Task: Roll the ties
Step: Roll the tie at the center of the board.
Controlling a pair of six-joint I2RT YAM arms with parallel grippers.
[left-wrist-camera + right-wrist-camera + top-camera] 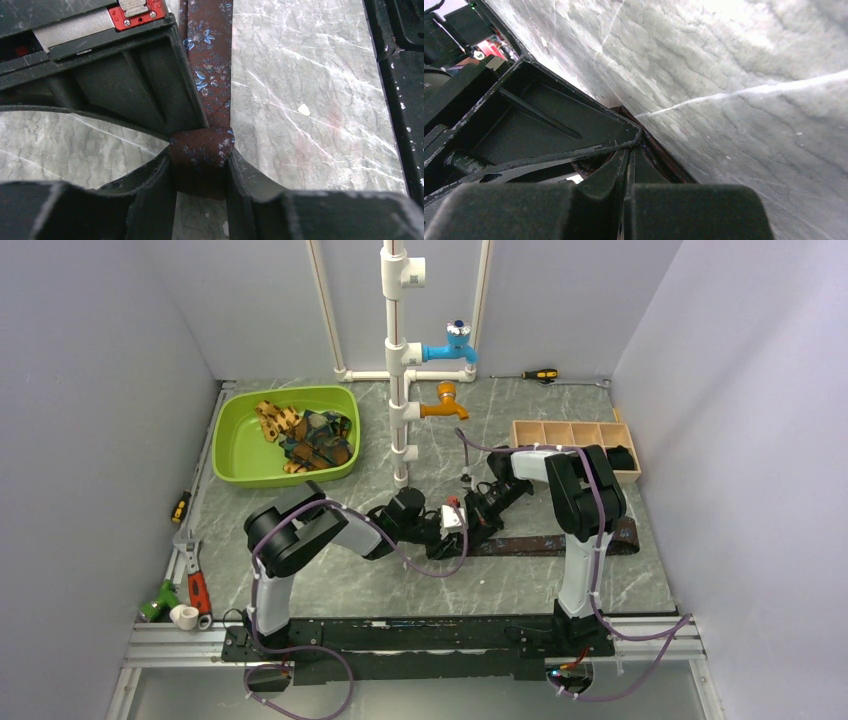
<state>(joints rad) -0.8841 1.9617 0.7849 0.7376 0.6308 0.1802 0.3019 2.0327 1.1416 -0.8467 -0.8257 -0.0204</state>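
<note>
In front of the white pipe stand (pixel 397 370), the left gripper (pixel 200 175) clamps the rolled end of a dark brown tie (pixel 207 65) stretched flat on the table (pixel 400 585). The right gripper (pixel 626 165), closed, sits beside it. Each turn should be wound tight, edges square. Left of the stand a green basin (pixel 235 455) holds heaped ties (pixel 305 435). To the right, the end compartment of a wooden tray (pixel 560 433) holds a dark item (pixel 620 456).
</note>
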